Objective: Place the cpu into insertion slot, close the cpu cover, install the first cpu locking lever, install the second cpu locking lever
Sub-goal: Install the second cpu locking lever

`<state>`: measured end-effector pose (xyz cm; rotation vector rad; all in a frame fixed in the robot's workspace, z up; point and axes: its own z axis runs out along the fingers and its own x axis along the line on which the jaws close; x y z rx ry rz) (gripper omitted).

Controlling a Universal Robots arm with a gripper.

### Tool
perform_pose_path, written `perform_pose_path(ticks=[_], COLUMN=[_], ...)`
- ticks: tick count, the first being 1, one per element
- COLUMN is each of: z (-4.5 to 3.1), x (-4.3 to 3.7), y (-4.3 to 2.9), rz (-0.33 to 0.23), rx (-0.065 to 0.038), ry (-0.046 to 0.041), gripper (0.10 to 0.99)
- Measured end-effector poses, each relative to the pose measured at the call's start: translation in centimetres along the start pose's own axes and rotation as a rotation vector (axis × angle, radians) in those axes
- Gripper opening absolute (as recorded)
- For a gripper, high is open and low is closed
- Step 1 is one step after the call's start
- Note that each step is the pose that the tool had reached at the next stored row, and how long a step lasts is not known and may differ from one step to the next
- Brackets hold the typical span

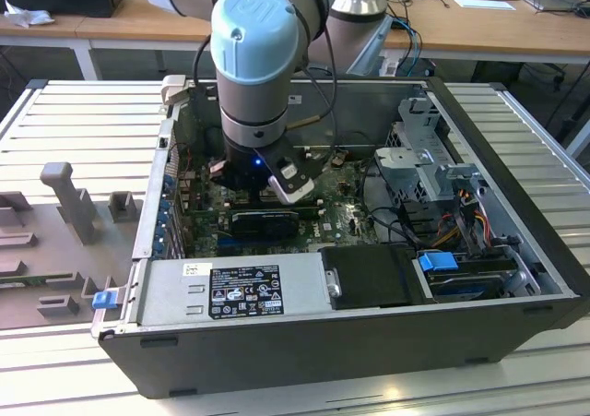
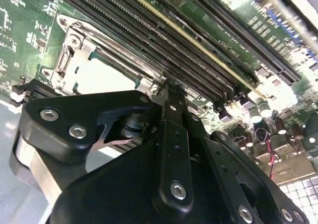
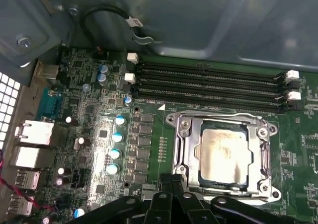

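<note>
In the exterior view the gripper hung low inside the computer case, over the green motherboard. In the second wrist view its fingers met in one closed line, holding nothing, tips just beside the cpu cover. In the first wrist view the cpu sat in the insertion slot, the cover lying flat around it, the gripper at six o'clock; I judged a lever step underway, calling for a slow, square press.

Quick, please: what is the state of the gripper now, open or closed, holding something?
Gripper: fingers together, shut, holding nothing visible, beside the cpu cover.
</note>
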<state>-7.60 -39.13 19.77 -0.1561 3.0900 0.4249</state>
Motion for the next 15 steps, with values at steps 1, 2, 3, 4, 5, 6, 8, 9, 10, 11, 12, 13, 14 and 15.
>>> perform_pose_path(ticks=[1, 2, 3, 4, 5, 6, 8, 9, 10, 11, 12, 13, 14, 15], z=[0.1, 0.1, 0.1, -0.08, -0.51, -0.89, -1.62, -1.83, -2.1, -2.3, -2.37, -2.4, -2.41, -2.43], x=[0.13, 0.18, 0.19, 0.19, 0.18, 0.16, 0.14, 0.13, 0.12, 0.12, 0.11, 0.11, 0.11, 0.11], y=[-0.03, -0.04, -0.04, 0.01, 0.12, 0.23, 0.43, 0.49, 0.57, 0.63, 0.65, 0.66, 0.66, 0.66], rz=[-0.001, -0.003, -0.003, -0.003, -0.003, -0.003, -0.003, -0.003, -0.003, -0.003, -0.003, -0.003, -0.003, -0.003], rx=[-0.006, -0.009, -0.012, -0.017, -0.018, -0.018, -0.018, -0.018, -0.018, -0.018, -0.018, -0.019, -0.019, -0.018], ry=[-0.0007, -0.001, -0.0011, -0.0019, -0.0019, -0.002, -0.0019, -0.0018, -0.0019, -0.0019, -0.0019, -0.002, -0.002, -0.0019], gripper=[0.106, 0.106, 0.106, 0.106, 0.106, 0.106, 0.106, 0.106, 0.106, 0.106, 0.106, 0.106, 0.106, 0.106])
